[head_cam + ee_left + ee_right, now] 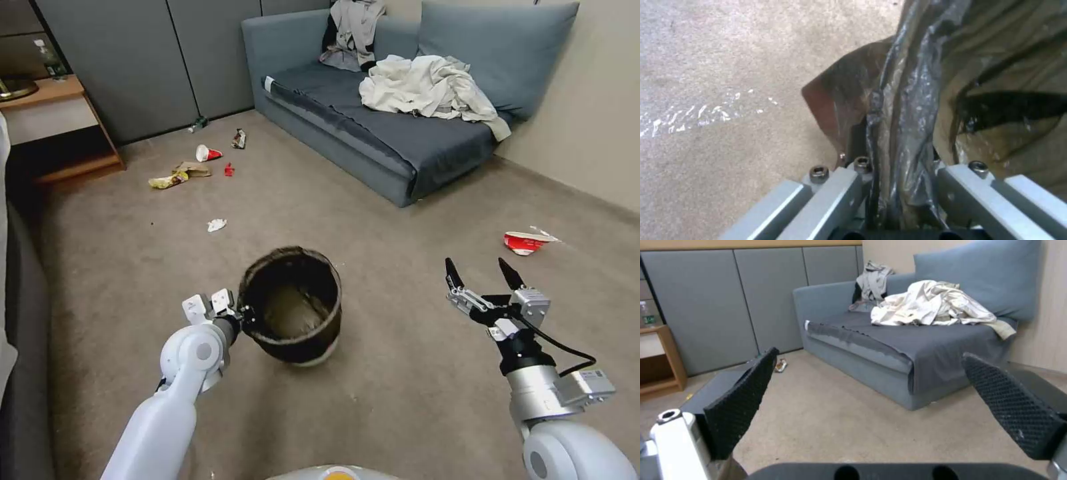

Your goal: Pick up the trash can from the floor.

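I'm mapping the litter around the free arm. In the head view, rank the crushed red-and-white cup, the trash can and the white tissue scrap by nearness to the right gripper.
From the right gripper:
1. Crushed cup, just ahead, to its right.
2. Trash can, to its left, held at the rim by the left gripper.
3. Tissue scrap, farther left and ahead.

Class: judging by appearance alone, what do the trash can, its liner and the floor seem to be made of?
The trash can: probably smooth white plastic, seen as a pale strip at its base.
The liner: thin glossy dark plastic film, crinkled with shiny highlights, pinched by the left gripper.
The floor: matte beige short-pile carpet, with fine fuzzy texture and pale scuffs.
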Motion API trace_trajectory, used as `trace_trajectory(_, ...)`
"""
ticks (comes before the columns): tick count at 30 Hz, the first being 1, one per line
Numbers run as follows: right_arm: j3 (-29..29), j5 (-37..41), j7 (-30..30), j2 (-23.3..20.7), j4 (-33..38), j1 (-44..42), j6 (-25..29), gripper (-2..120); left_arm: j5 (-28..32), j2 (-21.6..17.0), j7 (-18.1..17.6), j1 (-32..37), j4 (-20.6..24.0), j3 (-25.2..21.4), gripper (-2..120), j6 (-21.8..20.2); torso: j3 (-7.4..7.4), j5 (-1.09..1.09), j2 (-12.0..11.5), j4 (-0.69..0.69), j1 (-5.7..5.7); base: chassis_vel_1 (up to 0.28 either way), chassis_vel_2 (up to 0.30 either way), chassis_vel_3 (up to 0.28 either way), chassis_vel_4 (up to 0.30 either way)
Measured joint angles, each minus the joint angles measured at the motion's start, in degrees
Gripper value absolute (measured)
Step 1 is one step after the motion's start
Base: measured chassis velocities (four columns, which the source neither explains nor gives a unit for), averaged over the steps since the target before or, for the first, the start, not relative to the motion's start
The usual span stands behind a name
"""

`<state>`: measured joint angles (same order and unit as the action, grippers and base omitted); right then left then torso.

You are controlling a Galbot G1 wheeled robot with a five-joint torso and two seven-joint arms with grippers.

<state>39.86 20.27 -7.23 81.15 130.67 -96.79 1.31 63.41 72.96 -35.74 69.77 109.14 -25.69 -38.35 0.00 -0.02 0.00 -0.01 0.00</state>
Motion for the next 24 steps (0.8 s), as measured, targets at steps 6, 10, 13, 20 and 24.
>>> trace_trajectory(6,-0.25,0.00,-0.01,0.15,0.36,-0.01,0.02,100,3.92,-3.05,-2.76,2.03,6.49,-2.86,1,-2.35,0.00,0.01,0.00,0.00,0.00,0.000,0.000,0.000,0.000)
trace_trajectory(10,-0.69,-0.01,-0.07,0.18,0.56,0.20,0.02,100,7.84,-6.28,-5.10,4.43,12.77,-5.74,1,-3.53,0.00,0.03,0.00,0.01,0.00,0.000,0.000,0.000,0.000)
trace_trajectory(13,-0.98,-0.01,-0.08,0.20,0.80,0.37,0.02,100,9.29,-8.03,-5.76,6.41,16.31,-7.23,1,-3.66,0.00,0.02,0.00,0.01,0.00,0.000,0.000,0.000,0.000)
trace_trajectory(20,-1.48,0.06,-0.10,0.09,1.61,0.37,-0.09,100,10.55,-9.56,-6.73,10.70,21.81,-9.09,1,-3.69,0.00,0.02,0.00,0.01,0.00,0.000,0.000,0.000,0.000)
trace_trajectory(24,-1.37,0.18,-0.11,-0.21,1.95,0.15,-0.09,100,10.55,-9.06,-6.98,11.06,22.01,-9.06,1,-3.69,0.00,0.02,0.00,0.01,0.00,0.000,0.000,0.000,0.000)
